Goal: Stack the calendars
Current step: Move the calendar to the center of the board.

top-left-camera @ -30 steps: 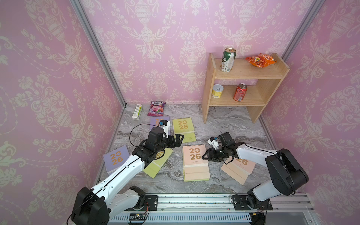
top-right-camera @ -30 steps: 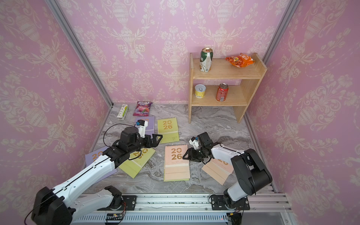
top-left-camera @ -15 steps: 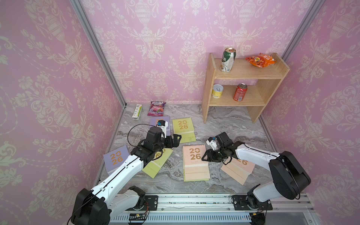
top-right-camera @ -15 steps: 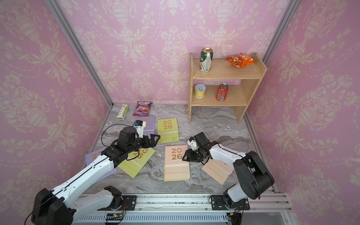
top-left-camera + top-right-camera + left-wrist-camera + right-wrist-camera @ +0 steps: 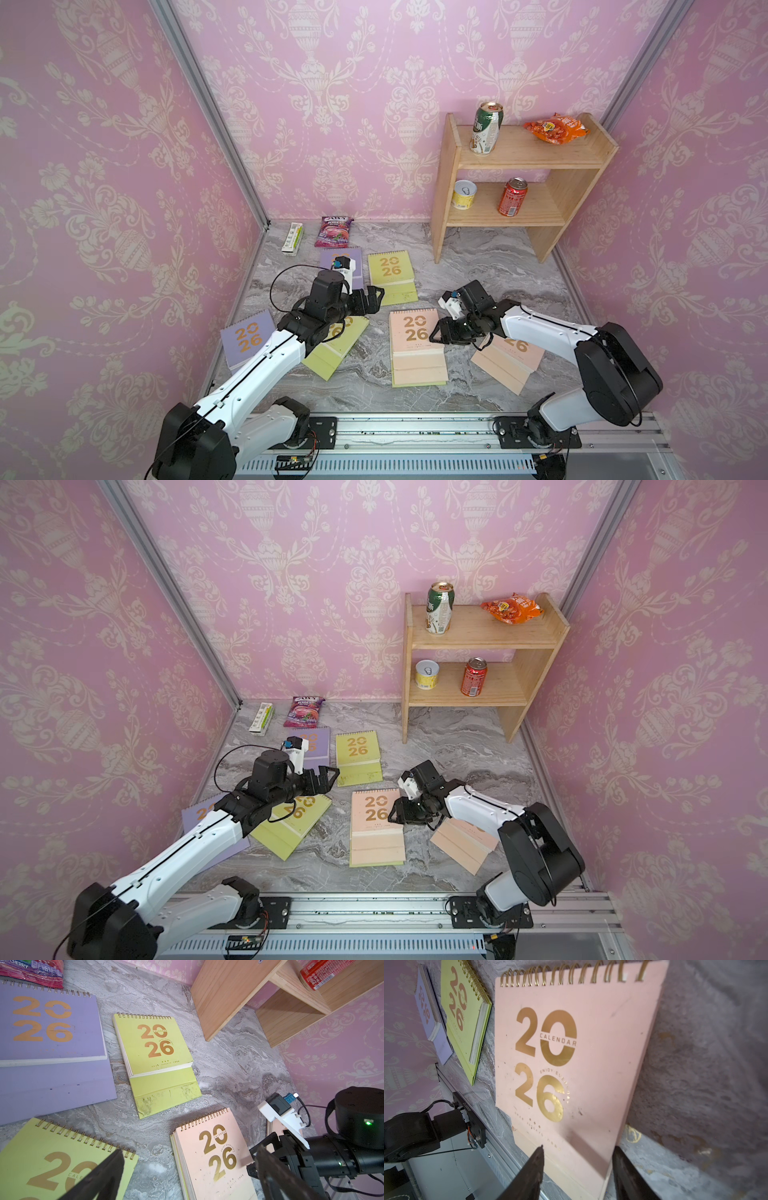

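Straddling the 3 o'clock edge of the peach calendar [image 5: 409, 332], flat on a yellow-green one toward 6 o'clock, with the right pincer [image 5: 436, 332] half spread, not visibly clamping. Judging it light, stiff, slick-covered; favouring that free edge over the spiral [image 5: 413, 311]. Farther back, holding the left pincer [image 5: 376, 296] wide spread, empty, before the yellow-green calendar [image 5: 390, 270] at 12 o'clock.

Lilac calendar [image 5: 326, 262]: half behind my left wrist camera [image 5: 345, 268].
Peach calendar [image 5: 503, 365]: number partly under my right arm [image 5: 540, 332].
Cover small print [image 5: 537, 1132]: partly readable.
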Motion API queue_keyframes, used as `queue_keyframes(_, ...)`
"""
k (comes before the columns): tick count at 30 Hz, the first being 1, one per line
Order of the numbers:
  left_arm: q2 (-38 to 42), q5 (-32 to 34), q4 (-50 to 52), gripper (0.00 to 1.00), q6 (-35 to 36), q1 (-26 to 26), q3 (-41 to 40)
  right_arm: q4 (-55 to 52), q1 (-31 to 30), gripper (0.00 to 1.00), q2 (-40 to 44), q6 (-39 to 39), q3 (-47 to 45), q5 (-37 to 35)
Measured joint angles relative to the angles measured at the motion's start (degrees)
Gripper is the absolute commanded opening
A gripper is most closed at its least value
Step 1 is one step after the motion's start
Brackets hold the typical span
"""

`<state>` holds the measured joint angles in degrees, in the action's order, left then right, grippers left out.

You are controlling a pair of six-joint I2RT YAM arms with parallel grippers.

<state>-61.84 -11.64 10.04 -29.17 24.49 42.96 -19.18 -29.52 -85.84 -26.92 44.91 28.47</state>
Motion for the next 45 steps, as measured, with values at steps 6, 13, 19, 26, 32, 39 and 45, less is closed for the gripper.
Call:
queue_keyframes(6,0.22,0.00,0.09,0.99,0.02,-0.39,0.00,-0.42,-0.92,0.54,0.00,0.00,0.26,-0.44)
queue_keyframes(13,1.18,0.22,2.45,0.99,0.72,-2.08,0.00,-3.15,-0.92,0.56,1.66,-0.02,1.70,-4.24)
queue_keyframes(19,1.86,1.81,6.40,0.99,1.77,-7.32,0.02,-7.15,-3.10,0.64,9.07,-0.28,5.49,-9.49)
queue_keyframes(26,1.86,1.07,6.36,0.99,3.34,-11.43,0.04,-8.22,-9.92,0.81,12.39,-4.17,8.04,-17.49)
queue_keyframes(32,0.44,-3.34,5.07,0.98,4.09,-15.13,0.94,-11.37,-13.55,0.88,15.45,-8.87,8.83,-25.22)
queue_keyframes(39,-1.64,-7.08,3.65,0.99,4.04,-15.17,1.49,-16.50,-14.01,0.88,18.23,-11.26,13.03,-30.47)
queue_keyframes(45,-4.92,-10.62,-0.79,0.94,2.60,-15.37,1.25,-19.76,-14.75,0.91,20.68,-15.78,12.04,-35.39)
